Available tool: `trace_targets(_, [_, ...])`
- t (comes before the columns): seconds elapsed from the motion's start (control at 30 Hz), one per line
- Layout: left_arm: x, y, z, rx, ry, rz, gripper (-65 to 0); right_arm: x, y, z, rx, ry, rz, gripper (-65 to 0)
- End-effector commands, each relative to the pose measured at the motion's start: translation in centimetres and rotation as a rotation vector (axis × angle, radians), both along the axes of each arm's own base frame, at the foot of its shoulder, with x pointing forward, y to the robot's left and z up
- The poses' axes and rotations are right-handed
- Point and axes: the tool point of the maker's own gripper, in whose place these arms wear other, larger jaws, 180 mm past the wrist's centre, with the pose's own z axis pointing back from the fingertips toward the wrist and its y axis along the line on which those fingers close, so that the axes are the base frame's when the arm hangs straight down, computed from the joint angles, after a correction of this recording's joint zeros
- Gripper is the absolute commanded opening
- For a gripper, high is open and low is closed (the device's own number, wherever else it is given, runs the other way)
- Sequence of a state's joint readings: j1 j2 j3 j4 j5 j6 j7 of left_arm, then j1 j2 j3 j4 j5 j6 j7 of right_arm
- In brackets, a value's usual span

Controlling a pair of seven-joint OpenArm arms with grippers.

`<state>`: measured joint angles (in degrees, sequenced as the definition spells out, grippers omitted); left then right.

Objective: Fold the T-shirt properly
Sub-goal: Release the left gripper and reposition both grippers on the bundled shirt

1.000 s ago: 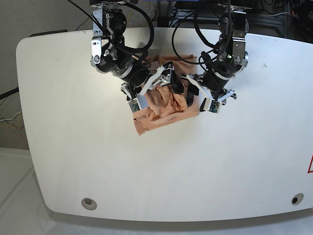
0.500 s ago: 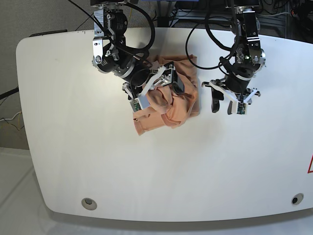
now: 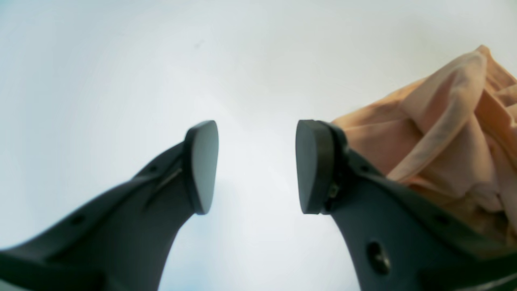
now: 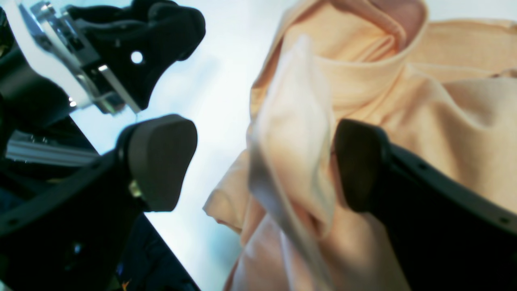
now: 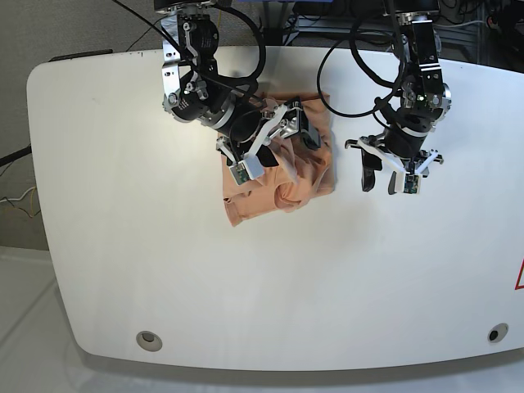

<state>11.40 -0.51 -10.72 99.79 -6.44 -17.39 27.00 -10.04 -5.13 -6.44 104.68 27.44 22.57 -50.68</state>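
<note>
The salmon T-shirt (image 5: 282, 180) lies crumpled in a heap at the back middle of the white table (image 5: 164, 270). My right gripper (image 5: 293, 127) hovers over the heap's middle. In the right wrist view this gripper (image 4: 258, 161) is open wide. A raised fold of the T-shirt (image 4: 424, 101) stands between its fingers, against the right pad and apart from the left one. My left gripper (image 5: 379, 178) hangs over bare table to the right of the shirt. Its wrist view shows it (image 3: 256, 165) open and empty, with the T-shirt (image 3: 444, 133) beside its right finger.
Black cables and the arm mounts (image 5: 295, 20) crowd the table's back edge. Two round holes (image 5: 148, 338) sit near the front corners. Part of the other arm (image 4: 133, 56) shows at the top left of the right wrist view.
My left gripper has come off the shirt and moved right onto bare table. My right gripper stayed roughly in place over the heap, and the cloth has bunched differently.
</note>
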Motion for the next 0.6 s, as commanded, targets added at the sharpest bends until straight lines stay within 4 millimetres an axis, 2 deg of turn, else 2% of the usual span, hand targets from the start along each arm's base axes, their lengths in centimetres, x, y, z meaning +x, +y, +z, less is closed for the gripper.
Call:
trace_targets(0.0, [1.4, 0.1, 2.2, -0.002, -0.078, -0.002, -36.5, 0.6, 0.8, 1.3, 0.05, -0.037, 0.008, -11.3])
trace_targets(0.17, [2.4, 0.2, 3.2, 0.005, -0.106, -0.002, -36.5, 0.5, 2.0, 0.6, 0.094, 0.023, 0.055, -11.3])
trace_targets(0.4, [4.9, 1.6, 6.1, 0.053, -0.186, -0.007, -36.5, 0.1, 4.6, -0.1, 0.148, 0.09, 0.175, -11.3])
trace_targets(0.57, [6.2, 2.5, 7.9, 0.089, -0.224, -0.009, -36.5, -0.3, 5.4, -0.4, 0.176, 0.121, 0.208, -11.3])
